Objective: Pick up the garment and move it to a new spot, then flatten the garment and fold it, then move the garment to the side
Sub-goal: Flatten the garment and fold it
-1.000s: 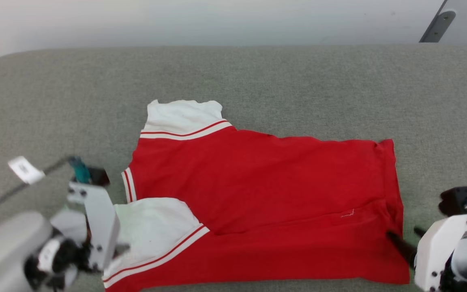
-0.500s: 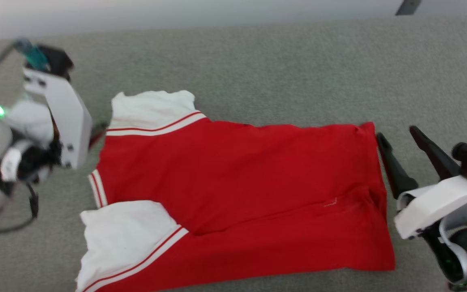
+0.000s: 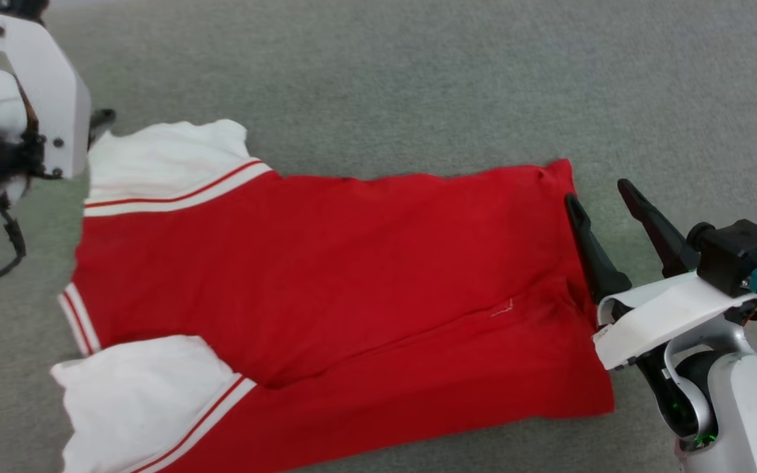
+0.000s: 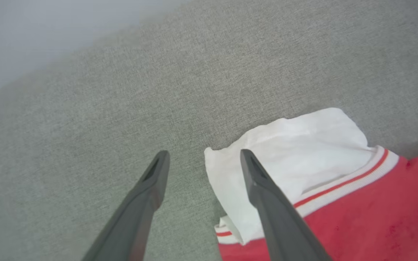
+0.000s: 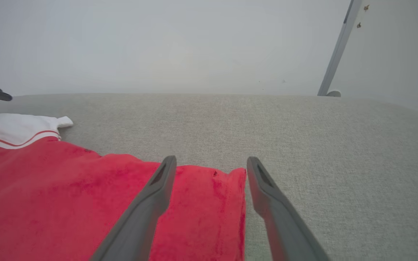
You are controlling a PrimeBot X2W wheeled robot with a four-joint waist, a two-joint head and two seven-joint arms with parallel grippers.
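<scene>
The grey padded surface (image 3: 378,72) has a coarse woven nap that should grip cloth enough to keep a laid-out piece from sliding. Across the middle of the head view the shirt (image 3: 326,263) lies stretched flat, neck end at the left and hem at the right. It is a soft, matte red knit, and a long crease slants from lower left towards the right edge, where one layer seems to lie over another, so I judge a first fold is done or under way. The right gripper (image 3: 596,190) stands at the right edge of the frame, jaws wide and holding nothing. One finger is over the red hem corner and the other over bare grey surface, most likely set to pinch that corner. The left gripper (image 4: 204,154), at the upper left, is also spread wide and empty, straddling the corner of the far white sleeve (image 3: 168,154), probably to lift the matching end. Neither touches the cloth. The near sleeve (image 3: 135,394) bulges at the lower left. Red-and-white ribbed trim (image 3: 175,197) edges each sleeve, and a small pale stitch mark (image 3: 502,309) sits near the hem.
</scene>
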